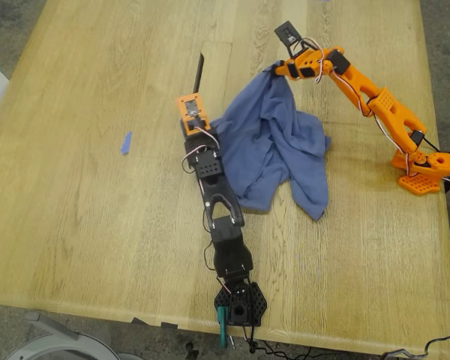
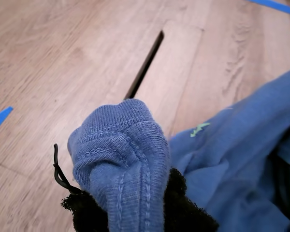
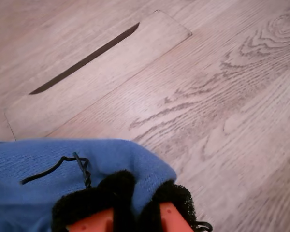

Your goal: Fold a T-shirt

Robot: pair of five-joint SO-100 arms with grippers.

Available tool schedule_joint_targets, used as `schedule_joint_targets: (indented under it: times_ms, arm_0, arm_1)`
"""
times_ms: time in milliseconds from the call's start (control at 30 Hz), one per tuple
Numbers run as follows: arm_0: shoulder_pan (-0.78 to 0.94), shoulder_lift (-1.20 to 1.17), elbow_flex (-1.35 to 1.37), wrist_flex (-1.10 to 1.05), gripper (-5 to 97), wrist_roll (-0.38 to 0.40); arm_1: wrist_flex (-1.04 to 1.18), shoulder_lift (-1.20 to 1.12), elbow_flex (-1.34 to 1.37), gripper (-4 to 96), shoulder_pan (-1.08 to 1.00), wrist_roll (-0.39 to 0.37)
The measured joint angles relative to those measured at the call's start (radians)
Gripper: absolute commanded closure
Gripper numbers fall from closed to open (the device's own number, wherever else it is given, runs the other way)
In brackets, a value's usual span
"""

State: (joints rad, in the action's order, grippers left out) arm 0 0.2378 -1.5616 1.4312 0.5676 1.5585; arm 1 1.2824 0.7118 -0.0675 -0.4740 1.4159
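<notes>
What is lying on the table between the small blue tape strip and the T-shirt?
In the exterior view, only an arm lies between the tape strip and the T-shirt.

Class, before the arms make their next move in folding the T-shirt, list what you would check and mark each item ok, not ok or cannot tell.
1. My first gripper has its jaws closed on a stitched edge of the T-shirt: ok.
2. My second gripper has its jaws closed on cloth: ok.
3. T-shirt lies flat: not ok, it is bunched and crumpled between the arms.
4. Held points are matching corners: cannot tell.
5. Blue tape scrap lies apart from the cloth: ok.
</notes>
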Motion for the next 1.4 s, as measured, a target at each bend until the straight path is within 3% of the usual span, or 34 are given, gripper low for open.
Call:
schedule_joint_targets:
  times_ms: [400,967,1400]
  arm_0:
    - [-0.127,-0.252,-0.015,0.477,92,0.005]
    - [-0.38,-0.342,-0.015,0.805,92,0.025]
    - [-0.611,-0.347,-0.011,0.923,92,0.06]
  arm_1:
    - [0.396,0.184,0.012,89.0,0.06,-0.011]
    - [0.408,0.9,1.032,89.8,0.133,-0.021]
    - [0.394,1.331,1.641,90.2,0.184,-0.034]
